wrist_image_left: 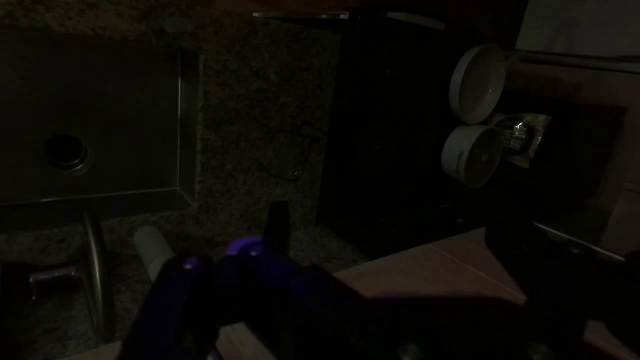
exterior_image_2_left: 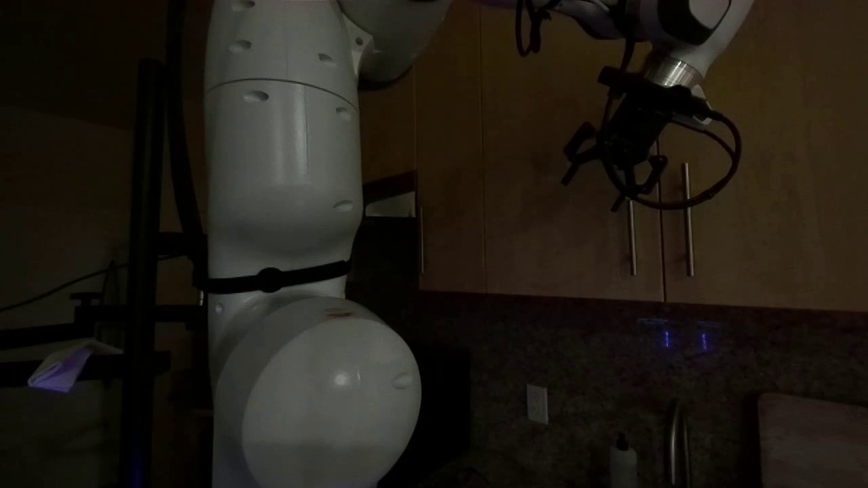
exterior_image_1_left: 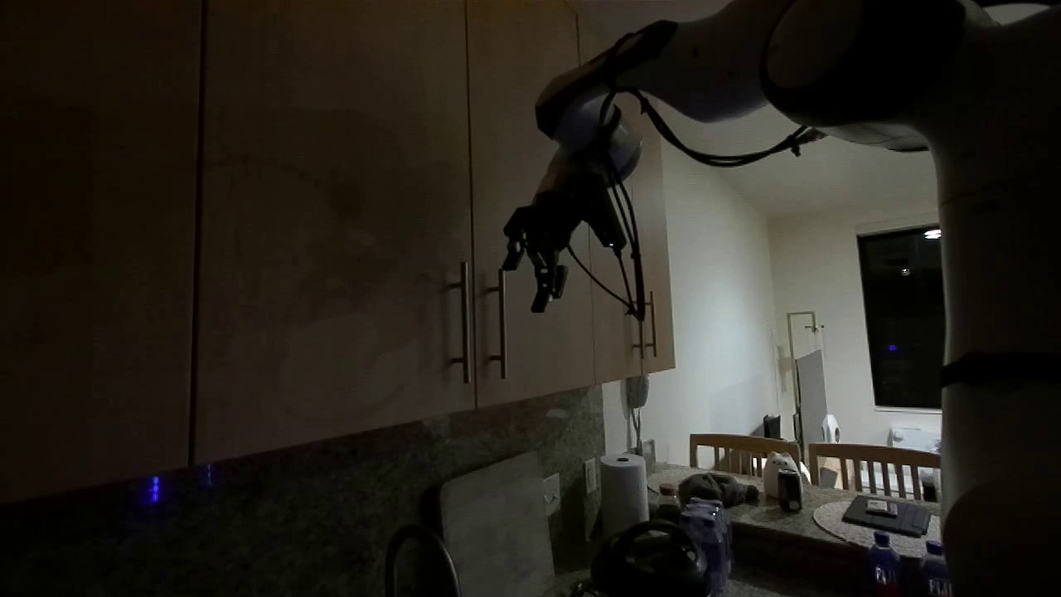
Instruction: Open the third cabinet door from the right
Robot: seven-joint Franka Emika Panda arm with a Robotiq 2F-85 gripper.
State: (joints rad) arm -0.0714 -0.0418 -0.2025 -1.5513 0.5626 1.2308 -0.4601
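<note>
Exterior view: a bottle (exterior_image_1_left: pixel 884 568) reads "FIJI" while jaws hang parted before the third cabinet door (exterior_image_1_left: pixel 543 352).

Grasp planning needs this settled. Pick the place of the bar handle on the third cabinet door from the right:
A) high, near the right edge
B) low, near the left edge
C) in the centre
B: in an exterior view, the bar handle stands upright near the lower left edge of the third cabinet door from the right, beside a matching handle on the next door to the left.
</note>
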